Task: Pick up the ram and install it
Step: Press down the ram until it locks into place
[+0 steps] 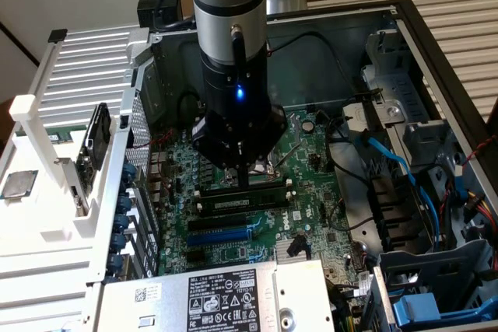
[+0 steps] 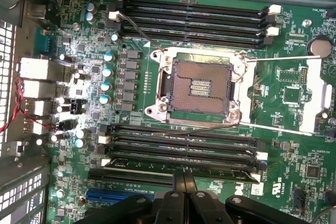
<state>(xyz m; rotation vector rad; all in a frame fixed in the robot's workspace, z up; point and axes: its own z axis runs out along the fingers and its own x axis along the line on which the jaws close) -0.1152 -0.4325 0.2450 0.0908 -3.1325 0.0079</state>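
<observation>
So the arm is hanging over the open PC case (image 1: 436, 44), with the gripper (image 1: 243, 180) reaching down onto the motherboard (image 1: 311, 192). The fingers (image 2: 184, 182) are sitting pressed together with nothing pinched between them. The ram (image 1: 241, 201) is lying seated lengthwise in one of the long black slots (image 2: 184, 145), just under the CPU socket (image 2: 202, 87), and the fingertips are pressing right down at the middle of its top edge. In the wrist view the ram (image 2: 178, 165) is showing as a dark strip right at the fingertips, next to the blue slot (image 2: 113, 195).
</observation>
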